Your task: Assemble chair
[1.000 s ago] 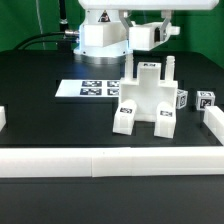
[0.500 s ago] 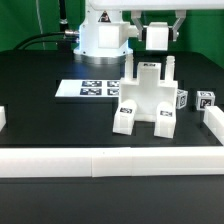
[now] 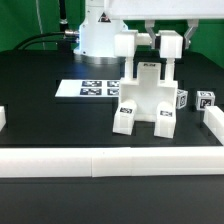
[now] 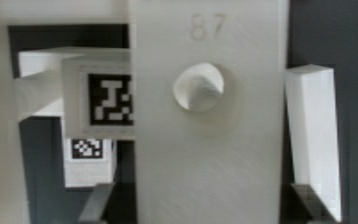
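Observation:
The partly built white chair point(image 3: 145, 100) stands mid-table, a chunky slab body with square posts and marker tags. My gripper point(image 3: 148, 42) hangs just above its top posts. In the wrist view my gripper point(image 4: 197, 200) has its dark fingers point(image 4: 98, 200) against both sides of a white slab part point(image 4: 202, 90) with a round dimple. That part's chunky ends point(image 3: 125, 45) show in the exterior view, one between the gripper's fingers and the other to their left. A large tag point(image 4: 105, 95) sits beside the slab. Whether the part touches the chair I cannot tell.
The marker board point(image 3: 88, 88) lies to the exterior view's left of the chair. Two small tagged white parts point(image 3: 205, 98) sit at the right. A long low white rail point(image 3: 110, 162) borders the front, with end pieces at both sides. The robot base point(image 3: 100, 35) stands behind.
My gripper has shifted a little with the white part to the exterior view's right, turning slightly, so the part now lines up with the chair's top posts, and has come lower.

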You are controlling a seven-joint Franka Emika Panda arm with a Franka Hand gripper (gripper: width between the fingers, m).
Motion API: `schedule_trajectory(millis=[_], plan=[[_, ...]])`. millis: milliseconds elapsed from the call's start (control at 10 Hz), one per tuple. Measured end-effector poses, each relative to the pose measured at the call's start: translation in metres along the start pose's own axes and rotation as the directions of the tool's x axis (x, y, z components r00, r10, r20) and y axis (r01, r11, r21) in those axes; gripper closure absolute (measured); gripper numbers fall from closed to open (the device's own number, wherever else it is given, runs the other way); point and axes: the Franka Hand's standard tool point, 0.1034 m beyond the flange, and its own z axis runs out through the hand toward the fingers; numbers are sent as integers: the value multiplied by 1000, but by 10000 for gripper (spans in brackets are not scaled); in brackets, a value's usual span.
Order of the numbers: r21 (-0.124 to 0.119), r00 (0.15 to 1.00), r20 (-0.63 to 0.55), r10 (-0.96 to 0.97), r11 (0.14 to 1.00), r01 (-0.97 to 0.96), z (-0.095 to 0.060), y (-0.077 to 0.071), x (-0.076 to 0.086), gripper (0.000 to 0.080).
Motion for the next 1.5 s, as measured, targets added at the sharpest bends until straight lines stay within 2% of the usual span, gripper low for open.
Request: schedule_trajectory(millis=[1300,1500], plan=[[-1,997,-1,77,997,-77,2,-3,2,515],[8,995,-10,103,995,-103,2,-2,1,515]])
